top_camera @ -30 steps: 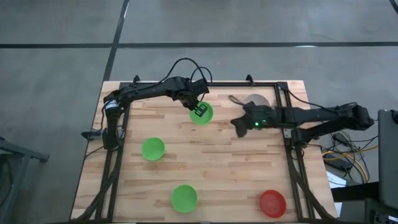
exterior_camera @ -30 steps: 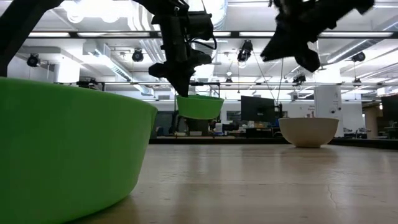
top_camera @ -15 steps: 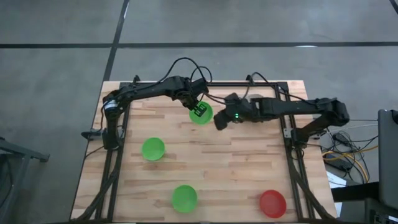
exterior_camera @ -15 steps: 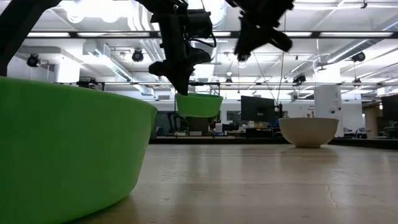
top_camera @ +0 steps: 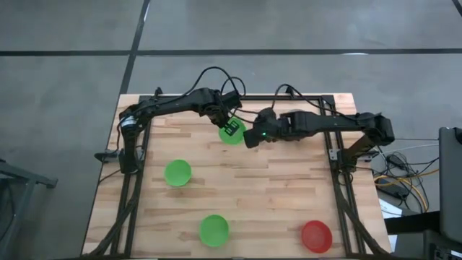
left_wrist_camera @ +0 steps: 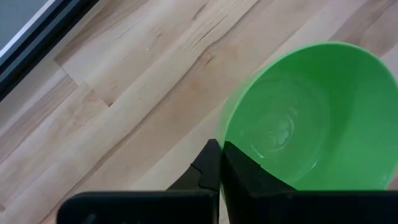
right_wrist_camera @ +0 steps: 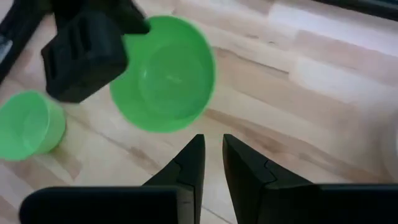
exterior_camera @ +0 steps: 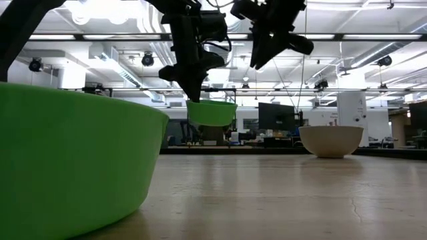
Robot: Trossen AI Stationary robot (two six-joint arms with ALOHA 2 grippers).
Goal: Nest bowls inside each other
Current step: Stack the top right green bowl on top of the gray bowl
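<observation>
While left gripper [top_camera: 229, 128] lifts green bowl [top_camera: 234, 134], right gripper [top_camera: 249, 139] seemingly empty.

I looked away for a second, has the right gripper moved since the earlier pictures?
Yes. The right gripper has swung left across the table, away from the grey-white bowl, and now sits beside the green bowl held by the left gripper.

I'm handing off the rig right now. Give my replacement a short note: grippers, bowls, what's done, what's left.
Left gripper: shut on the rim of a green bowl, held clear of the table at the far middle.
Right gripper: beside that bowl, empty, fingers slightly apart.
Other bowls, all single on the table: green left-centre, green near-centre, red near-right, pale one far right.
Done: one bowl lifted. Nothing nested.
Left: all the nesting.
</observation>
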